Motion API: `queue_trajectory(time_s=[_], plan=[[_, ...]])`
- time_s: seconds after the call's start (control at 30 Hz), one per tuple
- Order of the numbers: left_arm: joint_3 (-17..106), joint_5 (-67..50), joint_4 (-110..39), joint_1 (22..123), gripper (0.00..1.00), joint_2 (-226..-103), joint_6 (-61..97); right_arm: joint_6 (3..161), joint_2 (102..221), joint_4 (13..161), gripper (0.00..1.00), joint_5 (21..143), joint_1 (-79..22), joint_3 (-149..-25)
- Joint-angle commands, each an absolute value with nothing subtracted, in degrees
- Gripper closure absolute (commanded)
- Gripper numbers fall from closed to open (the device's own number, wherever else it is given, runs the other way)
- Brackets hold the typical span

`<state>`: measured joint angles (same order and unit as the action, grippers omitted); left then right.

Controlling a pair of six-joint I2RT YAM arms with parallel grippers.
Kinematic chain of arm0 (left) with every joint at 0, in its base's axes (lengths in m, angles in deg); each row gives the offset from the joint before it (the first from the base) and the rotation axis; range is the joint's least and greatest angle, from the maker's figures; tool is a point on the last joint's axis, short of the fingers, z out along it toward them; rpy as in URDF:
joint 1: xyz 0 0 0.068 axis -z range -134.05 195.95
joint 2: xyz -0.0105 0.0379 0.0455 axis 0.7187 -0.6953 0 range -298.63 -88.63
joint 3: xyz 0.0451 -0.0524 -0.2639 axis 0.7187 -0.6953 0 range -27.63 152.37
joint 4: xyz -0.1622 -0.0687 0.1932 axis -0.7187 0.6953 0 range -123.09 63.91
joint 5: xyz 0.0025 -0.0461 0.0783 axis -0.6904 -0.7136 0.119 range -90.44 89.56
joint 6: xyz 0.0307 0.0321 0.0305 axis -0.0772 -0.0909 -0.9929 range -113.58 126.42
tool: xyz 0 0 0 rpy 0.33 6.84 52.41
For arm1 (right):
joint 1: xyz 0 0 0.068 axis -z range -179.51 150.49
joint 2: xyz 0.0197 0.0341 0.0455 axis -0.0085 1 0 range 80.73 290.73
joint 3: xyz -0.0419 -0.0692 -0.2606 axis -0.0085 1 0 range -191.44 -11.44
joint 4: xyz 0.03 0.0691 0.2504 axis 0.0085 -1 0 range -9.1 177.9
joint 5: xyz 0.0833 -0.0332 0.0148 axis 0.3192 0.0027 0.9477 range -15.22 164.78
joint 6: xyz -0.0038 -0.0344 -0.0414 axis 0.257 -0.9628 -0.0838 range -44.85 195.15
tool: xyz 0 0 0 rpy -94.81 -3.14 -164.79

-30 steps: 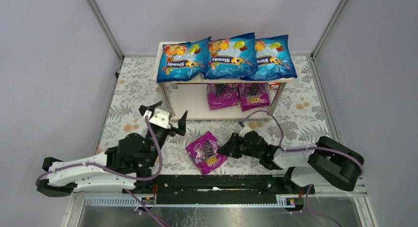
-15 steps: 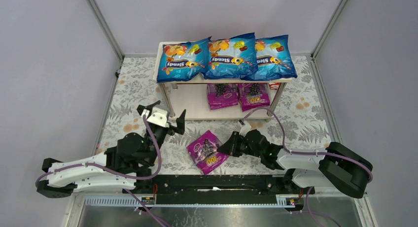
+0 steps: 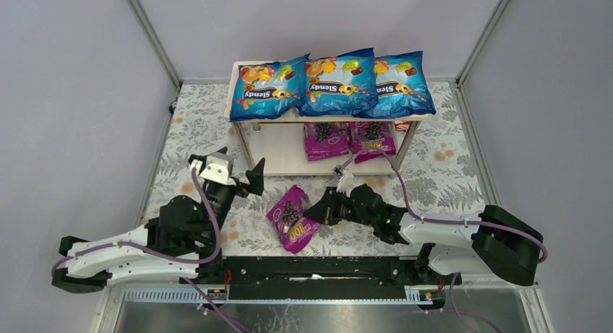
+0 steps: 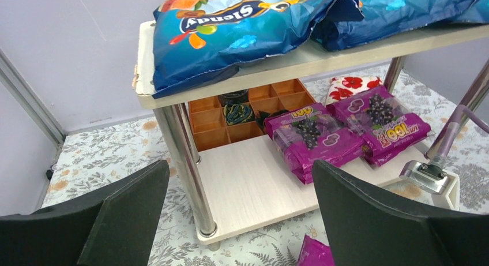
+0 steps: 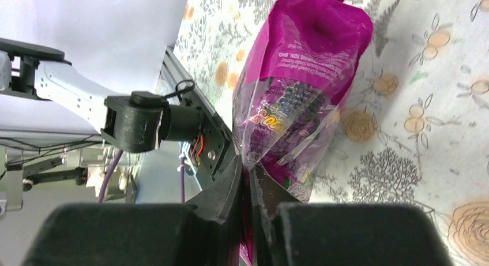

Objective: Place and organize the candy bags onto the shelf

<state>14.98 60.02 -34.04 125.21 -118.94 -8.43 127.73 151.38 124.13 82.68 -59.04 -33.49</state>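
R fingers (image 5: 222,188) pinch last glossy magenta candy bag (image 3: 293,219); L fingers (image 4: 132,220) spread. 5 other bags (image 3: 340,81) on pale-wood two-tier shelf (image 3: 289,159).

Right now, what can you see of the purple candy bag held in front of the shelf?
The candy bag is a small, glossy magenta pillow pack printed with dark berries and yellow numerals, partly see-through. It is held above the flowered tablecloth just in front of the shelf, not on it. The right gripper is pinched shut on its crinkled edge.

Orange divider tray (image 4: 219,119) lies near red-flowered packet (image 4: 352,87).
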Motion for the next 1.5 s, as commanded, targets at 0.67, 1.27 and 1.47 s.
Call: queue_trajectory(time_s=[0.67,1.27,1.47], plan=[[16.7,59.4,-32.3,124.8,0.02,-116.9,-3.0,115.4,158.4,134.0,1.00,65.8,-59.2,-56.2],[17.6,56.4,-30.0,124.4,0.02,-115.8,0.1,106.4,178.9,144.8,1.00,50.5,-58.3,-68.8],[17.6,55.8,-29.8,124.3,0.02,-114.9,0.7,104.6,184.1,145.8,1.00,47.7,-57.2,-70.9]])
